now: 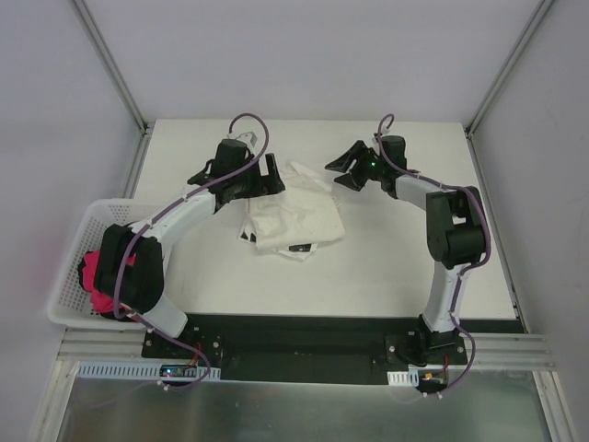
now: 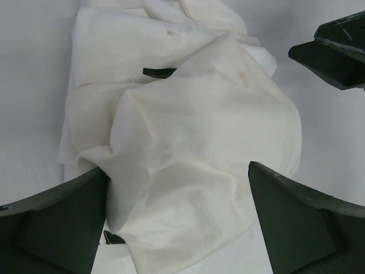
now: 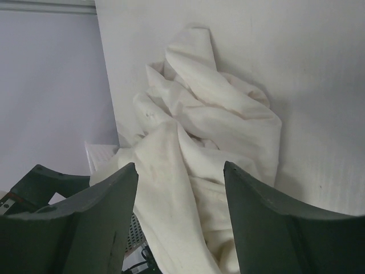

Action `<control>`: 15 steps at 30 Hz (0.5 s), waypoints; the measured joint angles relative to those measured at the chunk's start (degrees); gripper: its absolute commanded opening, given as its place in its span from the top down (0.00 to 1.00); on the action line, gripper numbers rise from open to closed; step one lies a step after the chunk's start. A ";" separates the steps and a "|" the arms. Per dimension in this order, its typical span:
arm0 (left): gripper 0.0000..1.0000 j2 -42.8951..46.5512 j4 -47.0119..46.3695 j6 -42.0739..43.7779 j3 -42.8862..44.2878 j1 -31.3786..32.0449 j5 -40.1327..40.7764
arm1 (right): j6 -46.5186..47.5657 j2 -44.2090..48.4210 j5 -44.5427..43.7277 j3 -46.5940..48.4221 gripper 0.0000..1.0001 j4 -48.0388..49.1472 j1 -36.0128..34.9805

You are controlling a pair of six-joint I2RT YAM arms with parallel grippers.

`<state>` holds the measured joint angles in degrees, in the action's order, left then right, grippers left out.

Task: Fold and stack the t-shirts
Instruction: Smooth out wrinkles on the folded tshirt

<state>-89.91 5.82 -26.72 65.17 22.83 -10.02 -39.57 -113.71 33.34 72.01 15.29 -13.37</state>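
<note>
The t-shirts lie in one crumpled heap on the middle of the table. The large cream-white shirt point(image 1: 296, 214) point(image 2: 199, 131) point(image 3: 217, 120) is on top. The white shirt with small black marks point(image 1: 276, 245) shows only at the heap's near edge, with a black mark point(image 2: 158, 72) peeking from under the folds. My left gripper point(image 1: 271, 175) point(image 2: 178, 168) is at the heap's far-left corner. It is open, and its wide jaws straddle a loose fold. My right gripper point(image 1: 335, 175) point(image 3: 180, 165) hovers at the far-right corner, open, with a cloth ridge running between its fingers.
A white perforated basket point(image 1: 72, 241) sits at the table's left edge with a pink-red bundle point(image 1: 92, 272) inside, partly hidden by my left arm. Metal frame posts stand at the back corners. A finger point(image 2: 336, 51) of the right gripper shows in the left wrist view.
</note>
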 measured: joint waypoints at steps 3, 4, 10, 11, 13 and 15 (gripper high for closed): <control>0.01 -0.87 0.87 0.22 1.77 0.00 1.42 | 0.00 -2.01 0.37 3.91 0.37 -0.22 0.02; 0.01 -1.11 0.92 0.24 2.16 0.00 1.55 | 0.04 -2.60 0.44 5.03 0.37 -0.37 -0.02; 0.03 -2.51 0.92 0.33 3.50 0.00 1.64 | -0.13 -6.91 0.79 10.38 0.38 -1.01 -1.33; 0.03 -2.82 0.92 0.33 3.61 0.00 1.64 | -0.28 -7.26 0.87 10.38 0.38 -1.14 -1.73; 0.04 -3.41 0.92 0.35 3.63 0.00 1.62 | -0.59 -7.85 1.09 10.38 0.39 -1.18 -2.75; 0.05 -3.78 0.92 0.35 3.69 0.00 1.60 | -1.11 -7.98 1.46 9.99 0.39 -0.94 -3.91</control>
<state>-93.69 6.74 -26.37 68.86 22.83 -8.43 -40.69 -121.69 34.81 82.00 14.35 -17.28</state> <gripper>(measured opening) 0.964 0.618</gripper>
